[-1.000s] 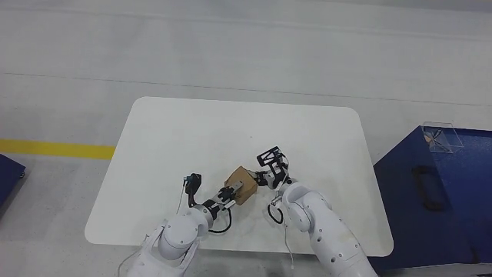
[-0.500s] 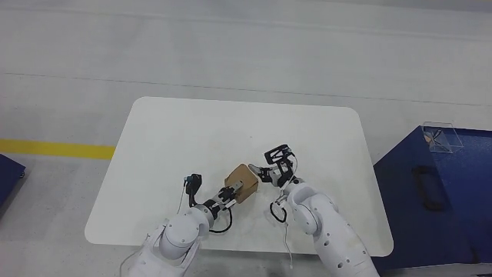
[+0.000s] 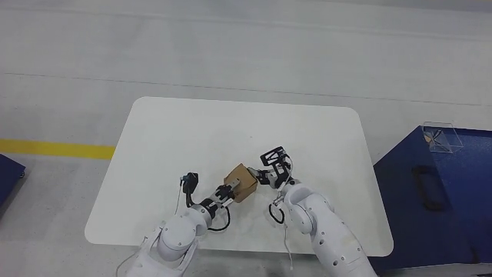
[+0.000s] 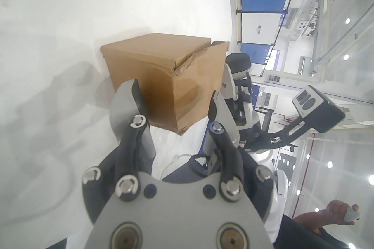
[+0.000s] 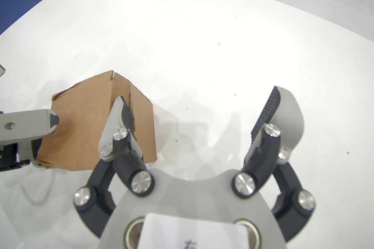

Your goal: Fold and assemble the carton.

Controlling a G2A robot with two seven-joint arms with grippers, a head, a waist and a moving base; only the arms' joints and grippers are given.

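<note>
**Carton [image 3: 241, 184] [image 4: 157, 72] [image 5: 79, 127] held by one corner near front of counter [image 3: 177, 138]**

At the left, left hand [image 3: 224, 194] [image 4: 173, 98]: part open, fingers [image 4: 128, 104] set one on each side of the carton's near corner, gripping it there. In the middle, brown carton, held up off the white counter toward the front edge, between the two hands. Folded up into a box shape, creased and split along one corner. At the right, right hand [image 3: 267, 175] [image 5: 198, 99]: spread wide, nothing in its grasp. One finger [image 5: 122, 116] close against the carton's side face, touching or not impossible to tell; other finger well clear, over bare counter.
</note>
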